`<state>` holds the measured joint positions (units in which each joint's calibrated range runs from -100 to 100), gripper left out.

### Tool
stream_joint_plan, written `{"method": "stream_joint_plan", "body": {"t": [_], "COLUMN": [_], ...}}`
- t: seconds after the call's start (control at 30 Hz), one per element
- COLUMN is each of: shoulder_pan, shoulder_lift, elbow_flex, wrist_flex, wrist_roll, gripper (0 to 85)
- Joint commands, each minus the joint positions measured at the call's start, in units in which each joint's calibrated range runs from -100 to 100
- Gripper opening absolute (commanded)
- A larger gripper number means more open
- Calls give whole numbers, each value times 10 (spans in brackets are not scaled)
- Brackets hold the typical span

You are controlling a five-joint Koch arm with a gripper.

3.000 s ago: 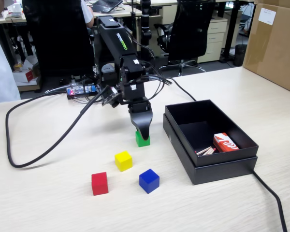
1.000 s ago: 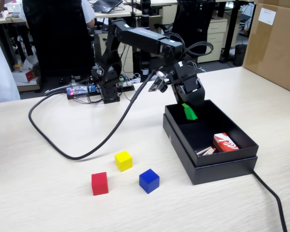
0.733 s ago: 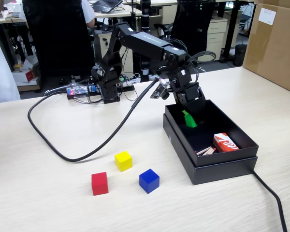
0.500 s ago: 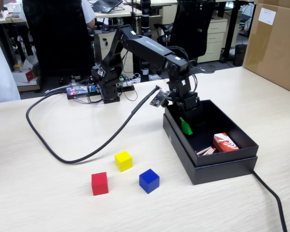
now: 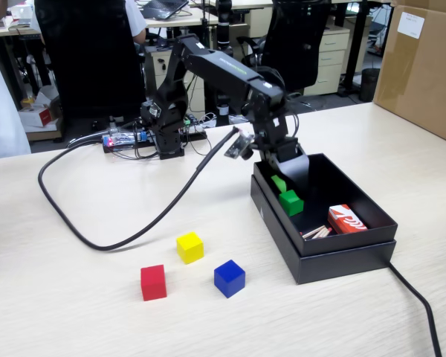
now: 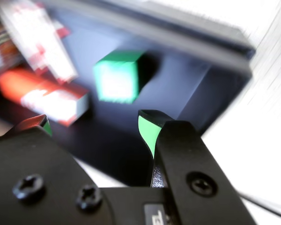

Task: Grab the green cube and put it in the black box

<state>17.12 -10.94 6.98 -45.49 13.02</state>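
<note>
The green cube lies free inside the black box, near its left wall. In the wrist view the green cube shows blurred on the dark floor of the black box, beyond the fingertips and apart from them. My gripper hangs over the box's back left corner, just above the cube. Its jaws stand wide apart in the wrist view, gripper, with nothing between the green-lined fingertips.
A red and white packet and small sticks lie at the box's right end. Yellow, red and blue cubes sit on the table left of the box. A black cable loops across the table. A brown carton stands at the far right.
The arm carried the green cube from the table over to the box and lowered it inside. The jaws opened in the last half second and the cube now lies free in the box.
</note>
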Motion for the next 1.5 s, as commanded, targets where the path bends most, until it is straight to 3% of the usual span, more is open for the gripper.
{"method": "stream_joint_plan", "body": {"t": [0.0,0.33,0.53,1.0,1.23,1.47], "shoulder_pan": [-3,-79,-126,-159,-192,-199], "shoulder_lift": [-159,-483,-616,-873,-891,-891], "elbow_flex": [17,-166,-348,-613,-674,-794], "wrist_flex": [0,5,82,121,124,230], "wrist_roll": [-30,-80,-106,-102,-102,-116], "gripper": [395,445,455,481,499,501]}}
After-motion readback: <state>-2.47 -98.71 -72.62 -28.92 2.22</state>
